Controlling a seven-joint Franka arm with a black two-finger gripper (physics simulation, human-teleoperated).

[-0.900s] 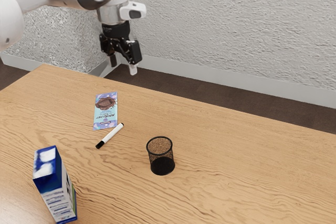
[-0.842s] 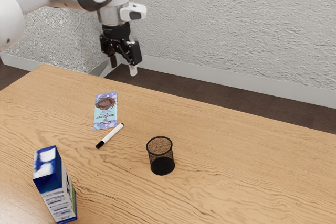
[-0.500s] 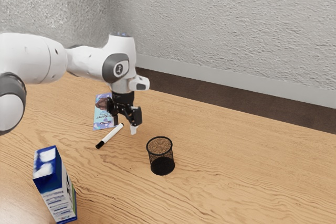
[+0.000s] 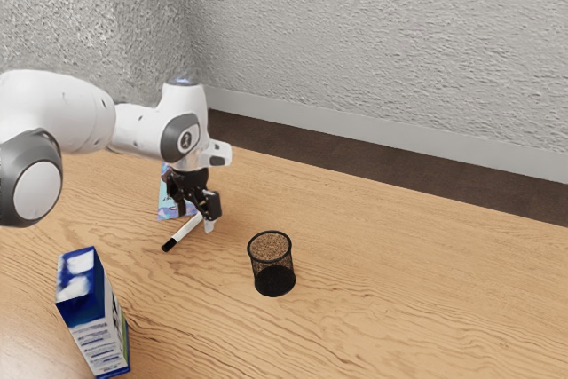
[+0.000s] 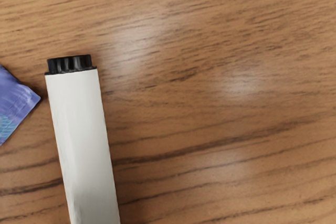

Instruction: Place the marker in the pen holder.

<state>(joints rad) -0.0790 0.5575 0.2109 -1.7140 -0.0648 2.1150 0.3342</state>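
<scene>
My gripper (image 4: 196, 220) is low over the table in the exterior view, at the rear end of the marker, with its two fingers apart and open. The white marker (image 4: 185, 232) with a black cap lies flat on the table, its capped end pointing away from my hand. In the wrist view the marker's white barrel (image 5: 84, 140) and black end plug are close below the hand. The black mesh pen holder (image 4: 272, 265) stands upright to the exterior view's right of the marker.
A blue and white carton (image 4: 92, 312) stands near the exterior view's lower left. A flat purple-blue packet (image 4: 166, 207) lies partly behind my gripper; its corner (image 5: 20, 100) appears beside the marker in the wrist view. The wooden table (image 4: 399, 272) extends around them.
My arm has come down from above the table's far edge to the marker, lately moving toward the exterior view's left. The marker, pen holder and carton have stayed put.
</scene>
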